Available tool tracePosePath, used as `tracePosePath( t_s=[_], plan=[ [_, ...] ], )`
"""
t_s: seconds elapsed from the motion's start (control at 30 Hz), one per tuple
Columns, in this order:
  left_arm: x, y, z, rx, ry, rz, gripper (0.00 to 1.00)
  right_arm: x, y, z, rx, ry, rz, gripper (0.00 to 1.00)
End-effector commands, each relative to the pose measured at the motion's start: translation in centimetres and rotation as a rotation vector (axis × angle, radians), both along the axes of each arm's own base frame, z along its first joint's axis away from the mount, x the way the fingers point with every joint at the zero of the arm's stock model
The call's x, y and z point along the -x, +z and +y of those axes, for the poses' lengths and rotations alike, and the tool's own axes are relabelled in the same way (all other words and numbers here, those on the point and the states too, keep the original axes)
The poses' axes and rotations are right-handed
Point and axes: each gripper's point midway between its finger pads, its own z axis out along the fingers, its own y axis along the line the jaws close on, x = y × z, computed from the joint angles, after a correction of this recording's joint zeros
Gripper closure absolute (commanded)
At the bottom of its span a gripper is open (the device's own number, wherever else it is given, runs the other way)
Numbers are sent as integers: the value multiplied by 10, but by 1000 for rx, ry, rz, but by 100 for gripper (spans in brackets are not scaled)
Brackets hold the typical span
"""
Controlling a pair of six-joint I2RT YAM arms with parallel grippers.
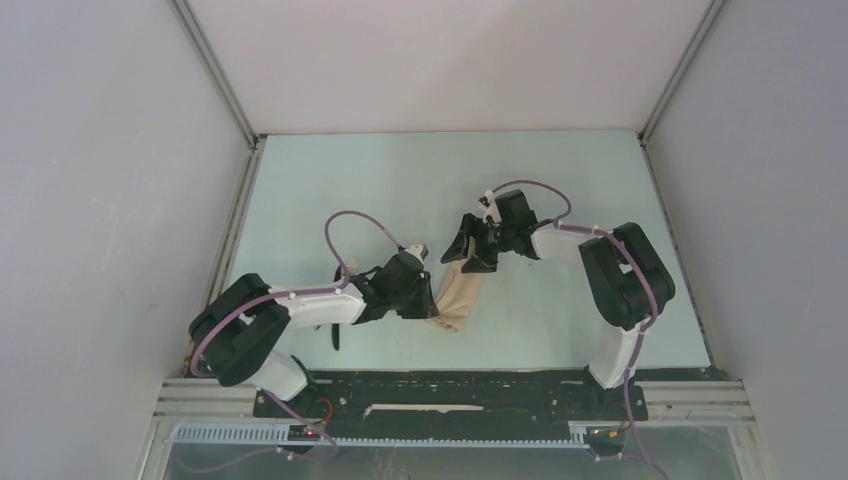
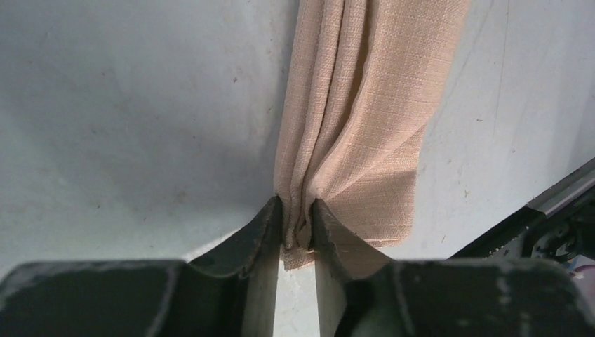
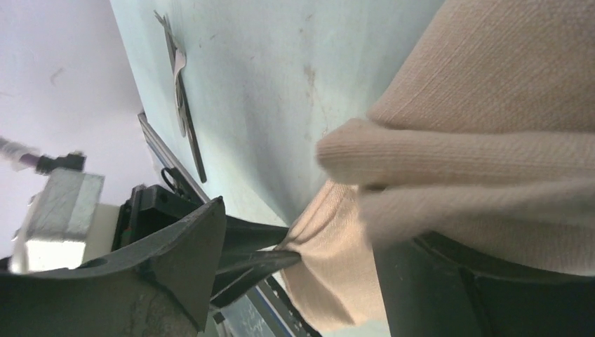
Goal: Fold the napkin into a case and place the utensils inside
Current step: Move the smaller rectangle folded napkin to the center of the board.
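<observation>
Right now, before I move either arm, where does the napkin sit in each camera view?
Top external: the napkin is a narrow folded strip at the centre, between the two arms' tips.
Left wrist: the napkin runs from the top edge down the centre into the left fingers.
Right wrist: the napkin fills the right half.
Shared landmark: the left fingers pinching the napkin's end, seen in all three views.

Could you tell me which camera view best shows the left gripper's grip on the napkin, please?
The left wrist view: up close, the left gripper pinches bunched folds of the napkin. The top view shows only a small folded strip, the pinch hidden by the gripper. The right wrist view shows blurred cloth.
</observation>
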Motion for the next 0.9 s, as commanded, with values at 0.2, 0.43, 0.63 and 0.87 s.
tracePosePath(
  t_s=[0.2,0.43,0.63,0.87],
  plan=[
    [14,-19,-10,81,-10,78,81,25,89,-41,71,88,-141,11],
    [25,-14,-31,190,7,147,87,30,62,-104,122,-67,-149,9],
    [37,3,-78,389,116,256,89,24,15,-96,44,-120,-78,17],
    [41,33,-123,531,203,276,100,5,-10,-77,70,-96,-60,27]
  ],
)
